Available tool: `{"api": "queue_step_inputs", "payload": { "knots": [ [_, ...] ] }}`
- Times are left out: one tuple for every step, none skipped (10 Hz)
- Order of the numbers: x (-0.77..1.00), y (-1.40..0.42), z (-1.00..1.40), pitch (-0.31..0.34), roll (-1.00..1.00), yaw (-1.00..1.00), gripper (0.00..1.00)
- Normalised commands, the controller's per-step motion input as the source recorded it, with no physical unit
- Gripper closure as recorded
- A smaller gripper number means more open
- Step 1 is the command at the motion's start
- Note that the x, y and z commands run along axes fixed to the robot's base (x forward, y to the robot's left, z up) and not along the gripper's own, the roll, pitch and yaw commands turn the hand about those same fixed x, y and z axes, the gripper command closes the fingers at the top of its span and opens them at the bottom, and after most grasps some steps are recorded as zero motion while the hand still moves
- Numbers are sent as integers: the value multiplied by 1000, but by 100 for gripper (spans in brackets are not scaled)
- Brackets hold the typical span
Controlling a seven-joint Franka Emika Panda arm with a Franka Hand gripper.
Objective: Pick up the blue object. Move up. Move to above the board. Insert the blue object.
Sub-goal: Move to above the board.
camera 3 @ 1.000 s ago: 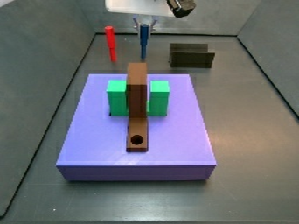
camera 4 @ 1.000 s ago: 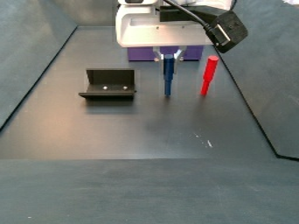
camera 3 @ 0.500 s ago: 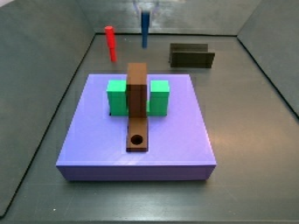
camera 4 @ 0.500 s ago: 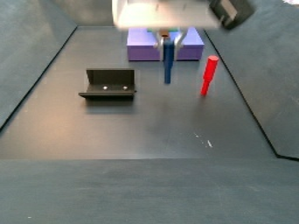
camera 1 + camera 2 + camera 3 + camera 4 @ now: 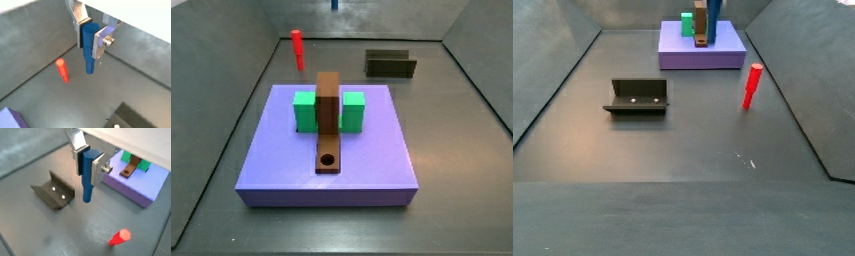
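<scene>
My gripper (image 5: 91, 42) is shut on the blue object (image 5: 89, 61), a thin blue peg that hangs upright between the silver fingers, well above the floor; both wrist views show this (image 5: 87, 187). In both side views the gripper is above the frame and only the peg's lower end shows at the top edge (image 5: 335, 5) (image 5: 714, 12). The board (image 5: 329, 118), a narrow brown plank with a round hole (image 5: 329, 159) near its front end, lies on the purple slab (image 5: 285, 165). It also shows in a wrist view (image 5: 131, 167).
A red peg (image 5: 298, 48) stands upright on the floor, apart from the slab (image 5: 752, 86). A green block (image 5: 305, 111) sits on each side of the board. The dark fixture (image 5: 390, 64) stands on the floor (image 5: 637, 97). Grey walls enclose the floor.
The gripper has risen with the blue peg, from floor level beside the red peg to above both side views. Nothing else has moved.
</scene>
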Motion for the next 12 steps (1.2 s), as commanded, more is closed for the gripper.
{"api": "queue_step_inputs", "payload": {
  "knots": [
    [25, 6, 980, 85, 6, 4, 100],
    [18, 0, 590, 76, 12, 5, 100],
    [27, -4, 388, 58, 11, 1, 100],
    [21, -4, 177, 51, 12, 4, 100],
    [17, -1400, 210, 123, 152, 66, 100],
    [16, -1400, 188, 96, 186, 59, 100],
    [18, -1400, 192, 75, 138, 32, 100],
    [31, -1400, 197, 72, 41, 22, 100],
    [35, -1400, 203, 79, 33, 17, 100],
    [50, -1400, 210, 95, 20, 15, 100],
    [81, -1400, 212, 116, 3, 10, 100],
    [132, -1400, 215, 138, 20, 12, 100]
  ]
}}
